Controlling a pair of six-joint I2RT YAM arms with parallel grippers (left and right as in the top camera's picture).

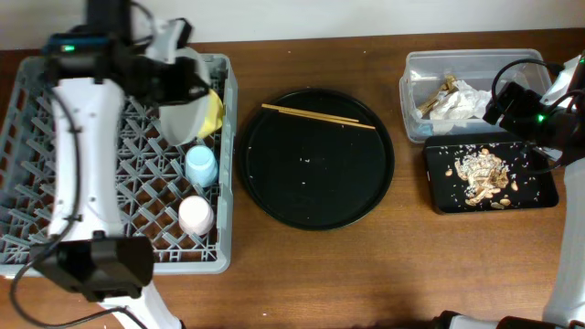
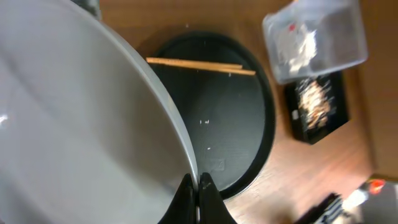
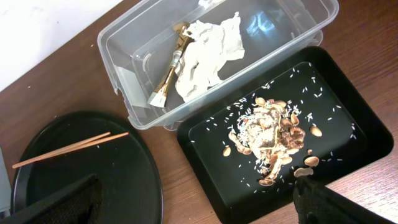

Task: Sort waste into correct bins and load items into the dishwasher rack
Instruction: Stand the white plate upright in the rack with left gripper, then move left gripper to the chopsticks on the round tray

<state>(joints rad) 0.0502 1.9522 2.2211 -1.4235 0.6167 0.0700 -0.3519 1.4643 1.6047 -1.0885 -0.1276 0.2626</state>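
Note:
My left gripper (image 2: 198, 184) is shut on the rim of the pale plate (image 2: 74, 124) and holds it tilted above the grey dishwasher rack (image 1: 27, 164), as the overhead view (image 1: 180, 114) also shows. A yellow bowl (image 1: 215, 110), a blue cup (image 1: 201, 164) and a pink cup (image 1: 196, 215) sit in the rack. Chopsticks (image 1: 315, 116) lie on the round black tray (image 1: 315, 196). Napkins (image 3: 208, 53) lie in the clear tub (image 3: 124, 46). Food scraps (image 3: 270, 134) lie in the black rectangular tray (image 3: 354, 134). My right gripper (image 3: 196, 205) is open and empty above the tub and tray.
The round black tray stands between the rack and the two bins on the brown wooden table (image 1: 366, 265). A gold-coloured wrapper (image 3: 168, 71) lies beside the napkins in the tub. Rice grains are scattered in the rectangular tray.

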